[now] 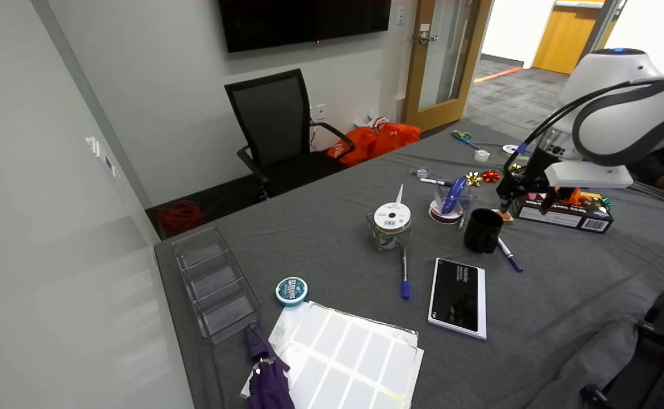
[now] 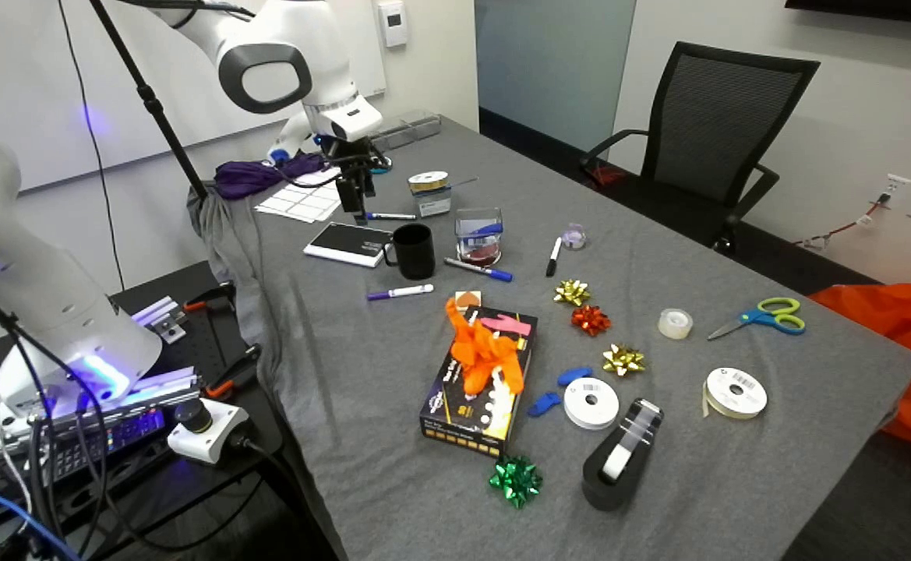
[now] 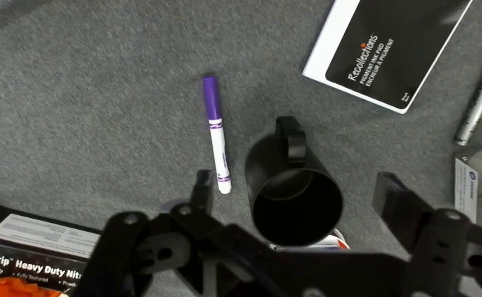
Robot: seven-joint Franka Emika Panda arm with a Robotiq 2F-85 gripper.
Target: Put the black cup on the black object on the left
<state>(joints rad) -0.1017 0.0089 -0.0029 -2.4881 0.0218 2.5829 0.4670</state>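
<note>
The black cup (image 1: pixel 483 231) stands upright on the grey cloth in both exterior views (image 2: pixel 414 252). In the wrist view the cup (image 3: pixel 290 185) shows its dark inside, and its handle points toward the black object. The black object, a flat ink pad with a white border (image 1: pixel 458 295), lies beside the cup on its handle side. It also shows in an exterior view (image 2: pixel 350 243) and partly in the wrist view (image 3: pixel 389 49). My gripper (image 3: pixel 294 179) is open and empty above the table, with the cup between its fingers in the wrist view. It shows in both exterior views (image 1: pixel 526 205) (image 2: pixel 355 210).
A purple marker (image 3: pixel 217 136) lies close beside the cup. A blue-capped marker (image 1: pixel 404 275) lies near the pad. Clear containers, one with a ribbon spool (image 1: pixel 392 217) and one with blue items (image 2: pixel 478 234), stand near the cup. A glove box (image 2: pixel 478 382) lies farther off.
</note>
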